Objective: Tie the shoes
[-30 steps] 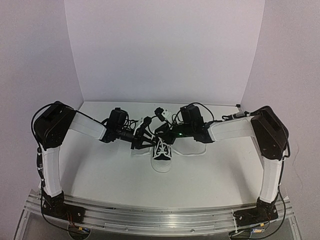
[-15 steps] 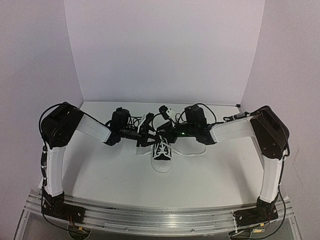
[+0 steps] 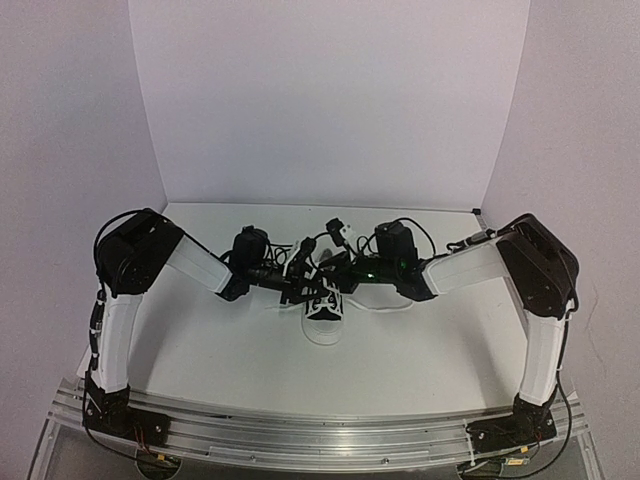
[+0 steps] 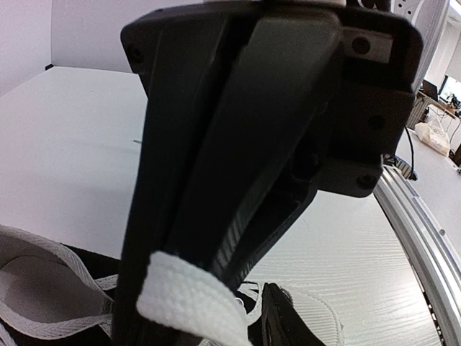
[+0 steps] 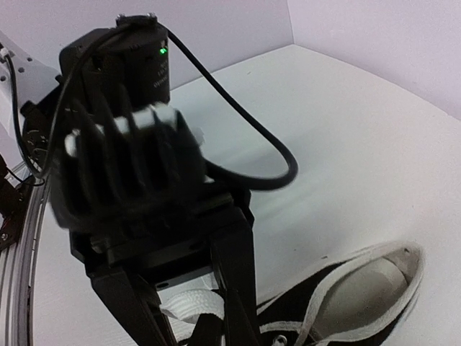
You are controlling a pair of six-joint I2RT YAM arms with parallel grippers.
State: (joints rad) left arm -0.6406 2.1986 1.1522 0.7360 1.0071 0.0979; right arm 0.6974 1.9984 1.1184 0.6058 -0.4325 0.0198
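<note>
The small black sneaker (image 3: 322, 318) with a white toe cap sits mid-table, toe toward the arms. Both grippers hang close together right over its laced top, the left gripper (image 3: 300, 285) and the right gripper (image 3: 345, 280). In the left wrist view the gripper (image 4: 209, 288) has its black fingers part open, with a flat white lace (image 4: 189, 299) over one fingertip, above the shoe's white lining (image 4: 43, 288). In the right wrist view the gripper (image 5: 216, 324) pinches a folded white lace (image 5: 189, 304) beside the shoe's open collar (image 5: 360, 295). Its fingertips are cut off by the frame's bottom edge.
A loose run of lace (image 3: 390, 305) lies on the table right of the shoe. An aluminium rail (image 3: 320, 435) runs along the near edge and shows in the left wrist view (image 4: 425, 238). White walls close the back and sides. A black cable (image 5: 245, 144) loops near the right wrist.
</note>
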